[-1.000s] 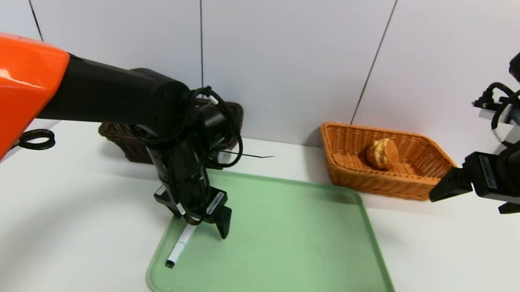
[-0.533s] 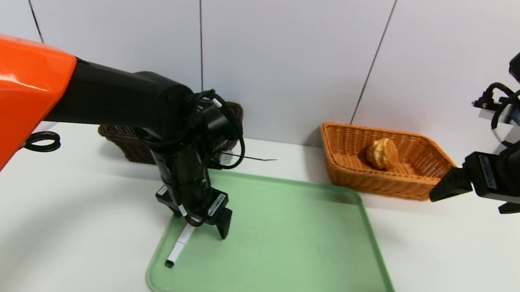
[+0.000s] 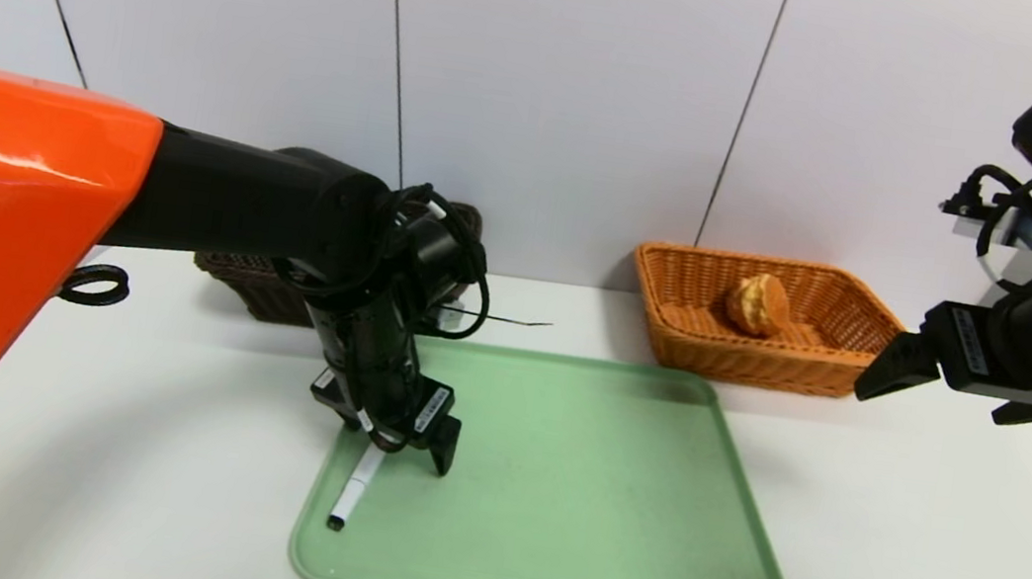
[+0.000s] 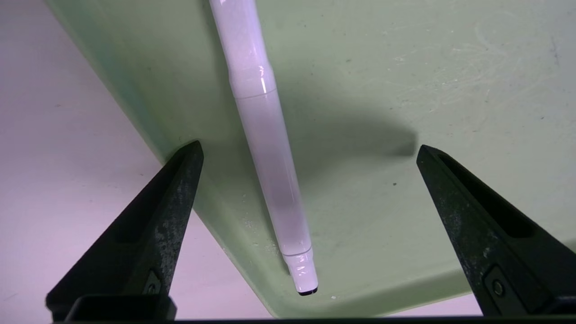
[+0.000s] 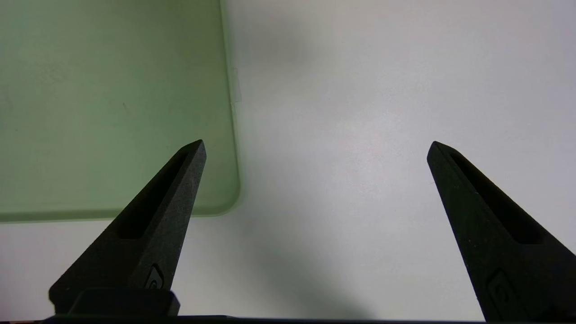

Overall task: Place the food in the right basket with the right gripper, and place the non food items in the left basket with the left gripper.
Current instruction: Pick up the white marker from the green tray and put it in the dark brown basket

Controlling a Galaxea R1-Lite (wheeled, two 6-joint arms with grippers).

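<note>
We see a smooth white marker (image 3: 354, 489), a slim cylinder with a small black end, lying flat near the left edge of a pale green tray (image 3: 563, 535) with rounded corners and a shallow raised lip. In the left wrist view the marker (image 4: 265, 171) looks glossy against the tray's (image 4: 405, 90) matte, faintly scuffed plastic, and it sits between the two black wedge-shaped fingers (image 4: 166, 211) without touching either. The left end effector (image 3: 401, 441) points steeply down over the marker's far end with its fingers spread wide, holding nothing; one finger stands over the tray's lip, the other over the tray floor. The left basket (image 3: 253, 280), a dark brown weave, is mostly hidden behind the left arm (only its near rim and one corner show), so we cannot tell what lies in it. The right basket (image 3: 758, 346), a light orange wicker rectangle with sloping walls, holds a rounded golden bread roll (image 3: 758, 304) with a rough, torn-looking surface. The right end effector (image 3: 894, 369) hangs high over the plain white desk (image 3: 892, 538) just beside that basket, partly cut off at the frame edge; in its own wrist view its fingers (image 5: 157, 220) are spread apart and empty above bare desk (image 5: 360, 135) and a tray corner (image 5: 112, 112).
</note>
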